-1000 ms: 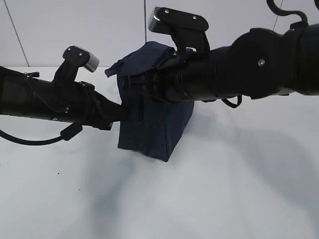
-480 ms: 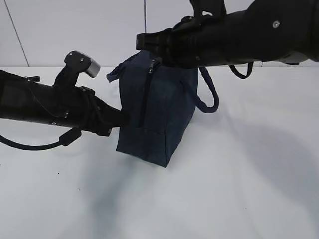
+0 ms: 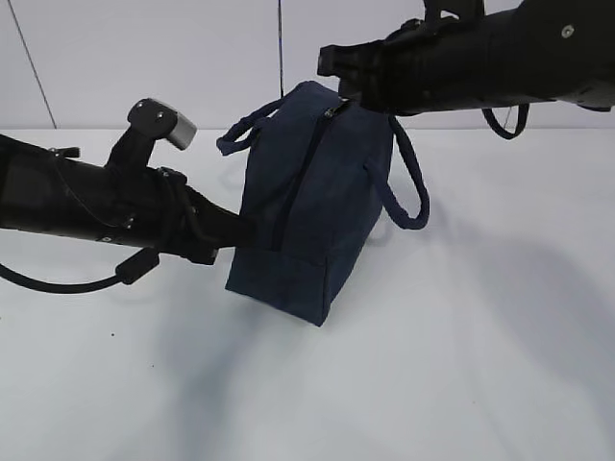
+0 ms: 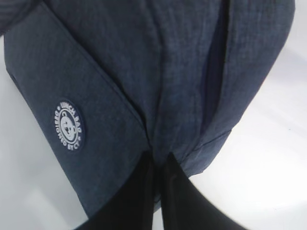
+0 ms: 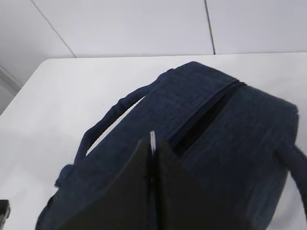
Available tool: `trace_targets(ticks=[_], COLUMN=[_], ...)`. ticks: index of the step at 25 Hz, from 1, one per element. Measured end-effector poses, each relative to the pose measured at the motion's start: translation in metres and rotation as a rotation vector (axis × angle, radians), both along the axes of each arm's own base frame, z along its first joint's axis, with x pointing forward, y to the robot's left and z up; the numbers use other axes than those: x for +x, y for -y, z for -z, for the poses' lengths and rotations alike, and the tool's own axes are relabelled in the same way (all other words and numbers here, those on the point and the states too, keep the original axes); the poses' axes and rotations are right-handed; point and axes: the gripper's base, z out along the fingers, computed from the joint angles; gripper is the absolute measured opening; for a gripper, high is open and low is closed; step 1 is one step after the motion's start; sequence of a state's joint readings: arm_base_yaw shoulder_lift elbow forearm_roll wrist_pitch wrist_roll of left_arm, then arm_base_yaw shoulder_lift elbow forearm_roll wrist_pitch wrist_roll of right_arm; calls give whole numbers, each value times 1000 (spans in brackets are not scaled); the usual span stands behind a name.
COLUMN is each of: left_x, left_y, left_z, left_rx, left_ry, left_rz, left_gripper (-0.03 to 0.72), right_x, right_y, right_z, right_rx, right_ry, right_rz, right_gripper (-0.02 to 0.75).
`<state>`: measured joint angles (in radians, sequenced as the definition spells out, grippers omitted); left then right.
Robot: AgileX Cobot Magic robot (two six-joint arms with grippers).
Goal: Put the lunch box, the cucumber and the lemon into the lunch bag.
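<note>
The lunch bag (image 3: 307,221) stands upright on the white table (image 3: 461,365), near its middle, with one handle (image 3: 408,187) hanging on its right side. The left gripper (image 4: 158,165) is closed and pinches the fabric at a lower corner of the bag. The right gripper (image 5: 152,158) is at the top, closed on the silver zipper pull (image 5: 152,141)

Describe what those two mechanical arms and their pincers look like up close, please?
Both arms are matte black, thick tubes with rounded joints. The left arm carries a small silver-grey camera block on a black bracket and a looping black cable. The right arm shows silver screws and another black cable. Each gripper has two flat black fingers.
</note>
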<state>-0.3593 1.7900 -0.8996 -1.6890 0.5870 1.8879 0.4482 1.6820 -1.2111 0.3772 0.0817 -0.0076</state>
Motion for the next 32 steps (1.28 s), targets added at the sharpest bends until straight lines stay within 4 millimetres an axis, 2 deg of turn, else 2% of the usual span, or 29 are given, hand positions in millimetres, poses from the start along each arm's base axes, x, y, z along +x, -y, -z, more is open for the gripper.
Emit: trace_targets(ticks=[4,9,16,24,32], left_x=[-1,-2,-3,-4,-4], left_y=[0,0,-1,-1,-1], left_z=[1,2,3,4,4], left_rx=[14,21,33,41,35], left_ry=[-6,-13,-29,-38,-52], left_rz=[16,21,29,33,23], left_gripper=[-11,-11,-11,-11,-11], right_x=[12,28,61,97,108], right_y=[10,14,18,31,39], right_z=[8,17,16,33,38], right_rx=[-4,-4,9,-1,-8], right_ry=[2,11,42,2,-36], right_rz=[43,76,113,150,156], right_gripper=[17,17,17,17,17])
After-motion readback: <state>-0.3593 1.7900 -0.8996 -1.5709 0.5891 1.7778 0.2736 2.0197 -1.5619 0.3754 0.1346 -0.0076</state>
